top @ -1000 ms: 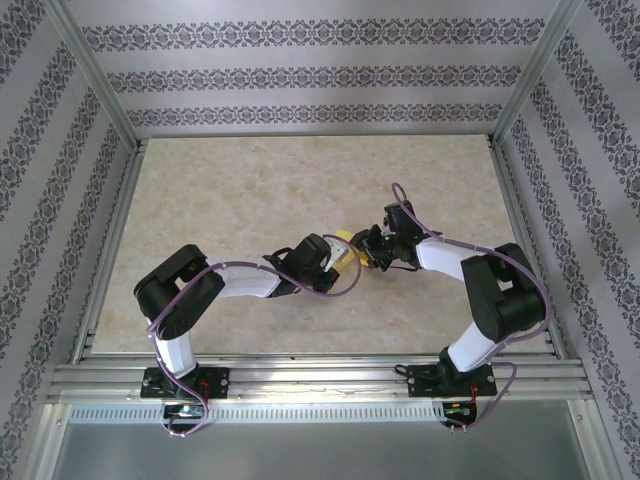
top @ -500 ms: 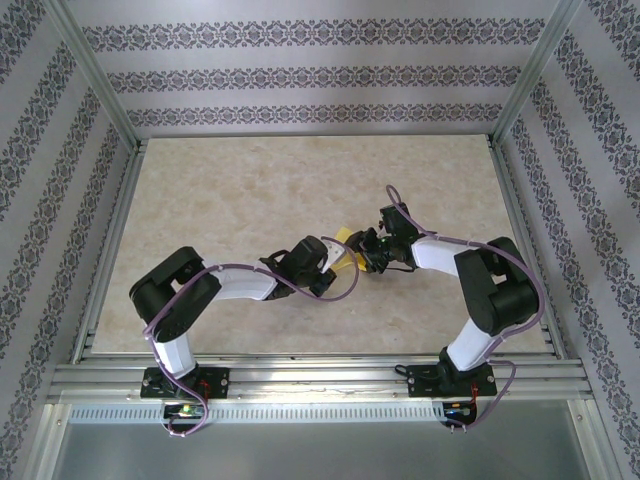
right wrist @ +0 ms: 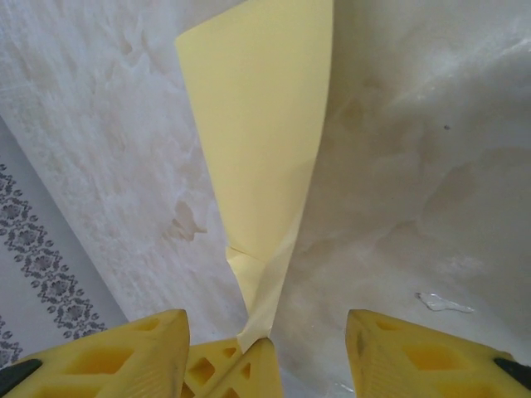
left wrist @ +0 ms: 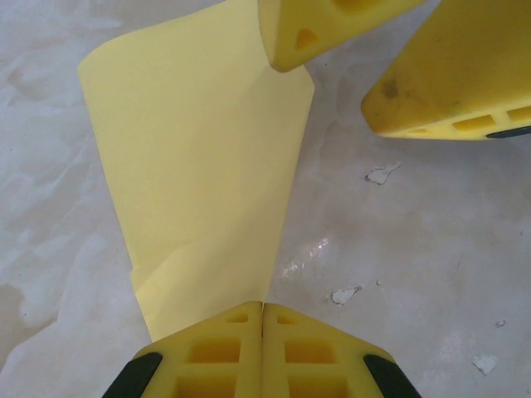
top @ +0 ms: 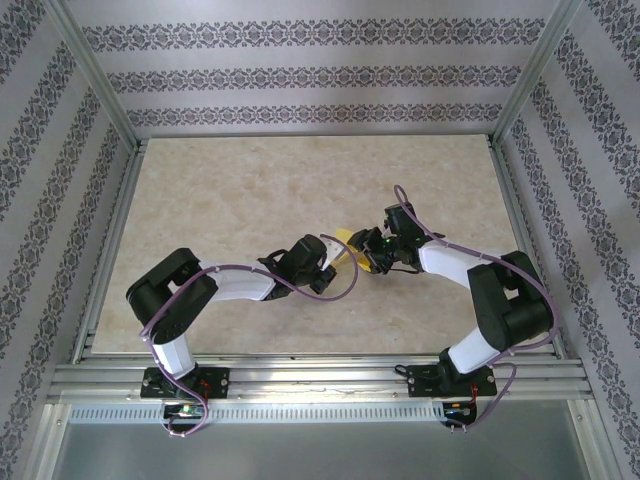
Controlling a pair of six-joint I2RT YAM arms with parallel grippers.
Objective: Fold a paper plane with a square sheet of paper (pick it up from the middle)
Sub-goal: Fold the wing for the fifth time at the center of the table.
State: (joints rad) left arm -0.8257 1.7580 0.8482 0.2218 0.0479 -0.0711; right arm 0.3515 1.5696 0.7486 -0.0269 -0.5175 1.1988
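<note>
The yellow paper plane [left wrist: 199,166] is a folded sheet that tapers to a narrow end, with a crease running along it. My left gripper [left wrist: 263,308] is shut on that narrow end and holds the paper just above the marble table. From the opposite side, my right gripper [right wrist: 267,325] stands open, one finger on each side of the left fingertips [right wrist: 241,369], touching neither them nor the paper [right wrist: 265,141]. From above, the paper [top: 344,239] shows between the left gripper [top: 332,262] and the right gripper [top: 368,250] at mid-table.
The marble tabletop [top: 250,190] is fenced by metal rails [top: 110,250] and patterned walls on three sides. Small white chips [left wrist: 380,174] lie on the surface near the grippers. Both arm bases sit on the near rail [top: 320,378].
My right gripper's jaws have spread wider and it has shifted slightly. The left gripper has stayed shut on the paper, barely moving.
</note>
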